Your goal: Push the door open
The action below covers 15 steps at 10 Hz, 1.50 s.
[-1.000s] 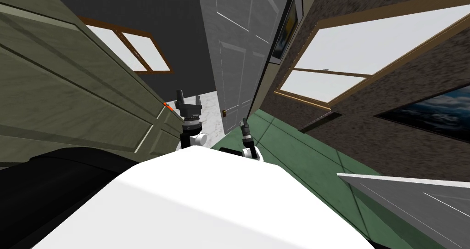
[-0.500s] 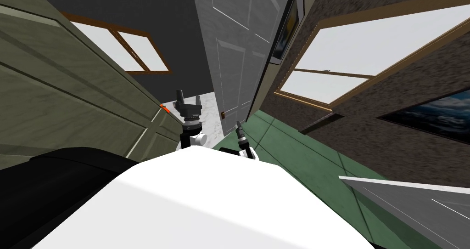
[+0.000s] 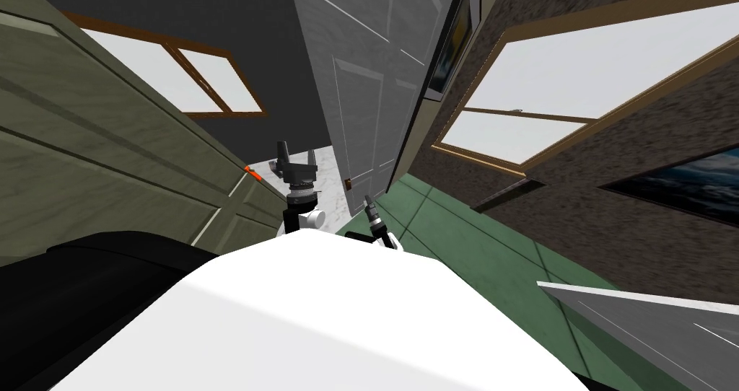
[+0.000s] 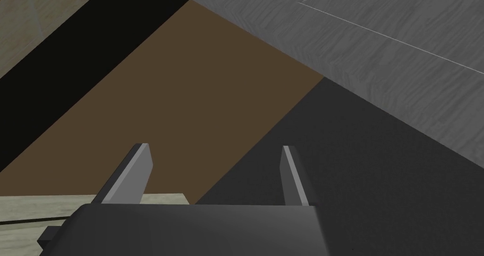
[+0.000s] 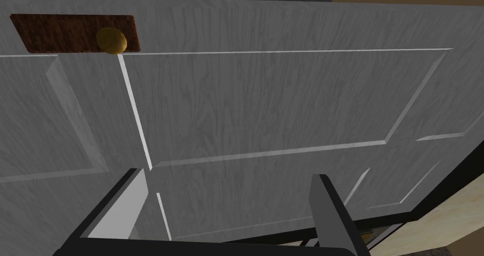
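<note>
The grey wood-grained panelled door [image 5: 283, 106] stands close ahead of the right end effector [image 5: 230, 174], whose fingers are apart. Its round brass knob [image 5: 111, 40] sits near the door's edge. The left end effector [image 4: 215, 147] is likewise spread.

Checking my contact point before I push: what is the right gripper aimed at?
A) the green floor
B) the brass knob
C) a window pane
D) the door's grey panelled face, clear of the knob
D: the right wrist view has the open right gripper facing a panel of the grey door, the brass knob well off from its fingers.
</note>
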Tool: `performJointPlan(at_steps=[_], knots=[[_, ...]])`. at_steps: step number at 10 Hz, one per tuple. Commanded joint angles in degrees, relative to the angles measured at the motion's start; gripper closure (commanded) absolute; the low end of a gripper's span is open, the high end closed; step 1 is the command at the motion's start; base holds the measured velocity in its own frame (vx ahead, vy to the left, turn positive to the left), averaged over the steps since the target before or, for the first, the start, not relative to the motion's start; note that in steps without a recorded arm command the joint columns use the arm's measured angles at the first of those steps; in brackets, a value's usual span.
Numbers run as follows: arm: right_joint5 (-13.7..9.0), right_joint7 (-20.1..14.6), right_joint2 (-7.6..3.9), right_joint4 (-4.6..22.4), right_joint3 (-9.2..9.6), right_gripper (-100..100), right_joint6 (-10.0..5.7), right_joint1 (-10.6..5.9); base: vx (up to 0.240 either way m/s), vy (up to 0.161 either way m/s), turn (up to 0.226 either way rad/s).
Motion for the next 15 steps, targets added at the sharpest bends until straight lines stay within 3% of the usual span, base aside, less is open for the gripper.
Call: performJointPlan(at_steps=[1,7,9,15], knots=[[-0.2,-0.44,-0.29,2.47,1.86,-100,-0.94,-0.77,0.097,0.001,-0.006],[-0.93,-1.87,-0.9,10.72,8.04,-100,-3.32,-3.86,0.094,-0.011,-0.005],[-1.03,-2.07,-0.98,11.89,8.92,-100,-3.66,-4.29,0.087,0.002,-0.002],[-1.66,-3.32,-1.42,19.08,14.3,-100,-5.74,-6.98,0.088,-0.003,-0.004]])
